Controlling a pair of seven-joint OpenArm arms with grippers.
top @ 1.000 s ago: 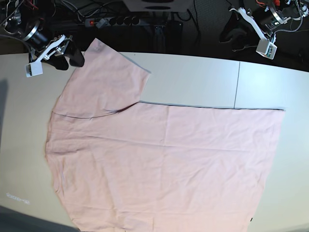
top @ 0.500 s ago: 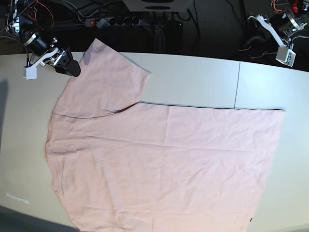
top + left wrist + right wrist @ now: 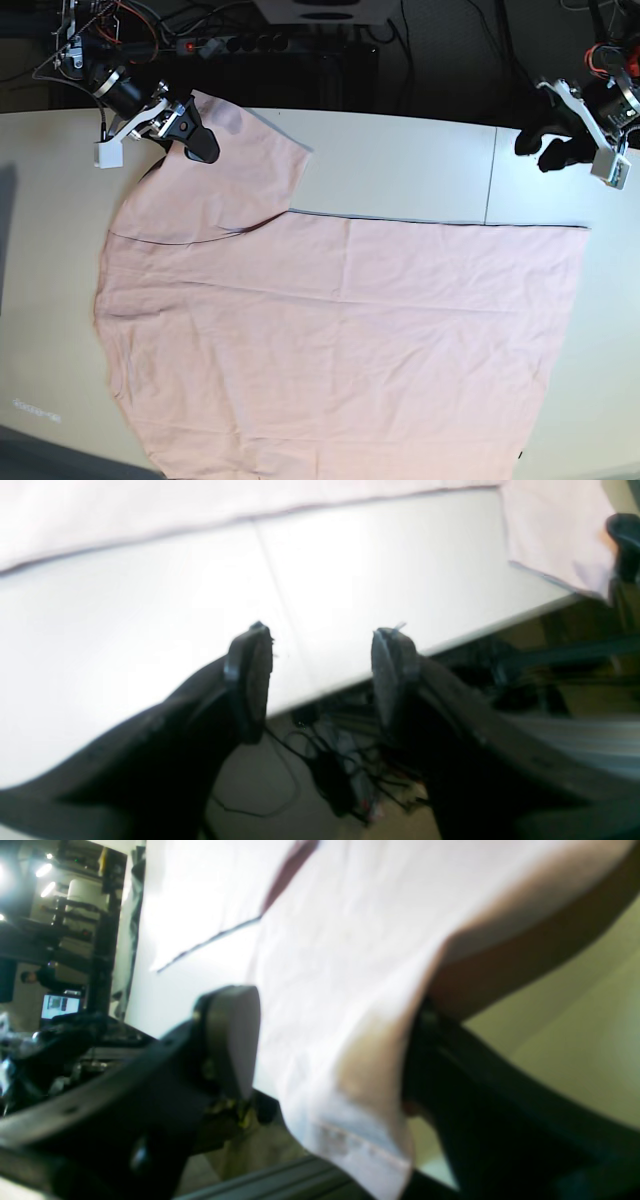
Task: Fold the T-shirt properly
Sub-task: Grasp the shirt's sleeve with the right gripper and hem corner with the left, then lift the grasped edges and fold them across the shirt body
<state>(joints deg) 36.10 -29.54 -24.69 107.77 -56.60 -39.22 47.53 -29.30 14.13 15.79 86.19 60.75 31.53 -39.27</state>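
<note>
The table (image 3: 400, 160) is pale and wide, with a seam running across it on the right of the base view. Over most of it the T-shirt (image 3: 340, 340) lies spread flat, plain pink side up, one short sleeve reaching toward the far edge at upper left and its lower part running off the near edge. The right gripper (image 3: 180, 125) sits at that sleeve's outer corner; its wrist view shows the jaws standing wide apart with the sleeve edge hanging between them, not pinched. The left gripper (image 3: 555, 140) hovers past the far right edge, jaws apart and empty, well apart from the cloth.
</note>
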